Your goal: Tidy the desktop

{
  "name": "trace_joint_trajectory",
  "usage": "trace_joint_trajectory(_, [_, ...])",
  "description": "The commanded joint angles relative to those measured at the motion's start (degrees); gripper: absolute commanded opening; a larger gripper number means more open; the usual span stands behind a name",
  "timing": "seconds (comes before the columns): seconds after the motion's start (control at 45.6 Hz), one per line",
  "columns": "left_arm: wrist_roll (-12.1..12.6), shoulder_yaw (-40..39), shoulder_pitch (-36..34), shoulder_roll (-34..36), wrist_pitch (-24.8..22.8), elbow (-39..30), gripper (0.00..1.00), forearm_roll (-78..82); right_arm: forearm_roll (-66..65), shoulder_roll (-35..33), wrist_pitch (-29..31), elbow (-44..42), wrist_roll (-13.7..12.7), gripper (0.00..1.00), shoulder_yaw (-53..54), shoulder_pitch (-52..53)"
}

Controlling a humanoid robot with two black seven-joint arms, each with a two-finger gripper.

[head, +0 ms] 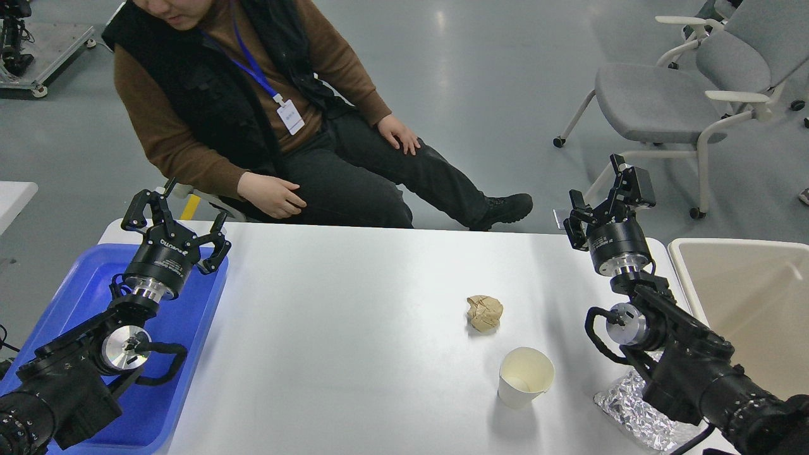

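Grey glossy floor (493, 82) fills the far area, with soft overhead light reflected as pale streaks on it. Grey padded chair (657, 101) with white frame and castors stands at upper right, a second similar chair (758, 44) just behind it. A seated person (253, 107) in brown sweater, black vest and blue lanyard sits across at upper left. Wheeled metal platform (44, 50) in the far left corner.

White lettering on the left pincer's (176, 222) black body is upside down and unreadable. The seated person's badge (291, 117) print is too small.
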Motion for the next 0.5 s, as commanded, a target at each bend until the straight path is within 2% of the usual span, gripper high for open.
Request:
trace_joint_trajectory(0.0, [-0.1,0.1,0.0,0.0,0.0,0.0,0.98,0.0,0.0,-0.1,-0.1,-0.2,0.0,1.00,-0.1,-0.4])
trace_joint_trajectory(0.482, [0.0,0.1,0.0,0.0,-0.1,0.0,0.98,0.0,-0.1,-0.7,0.1,0.3,0.1,1.00,0.1,-1.8])
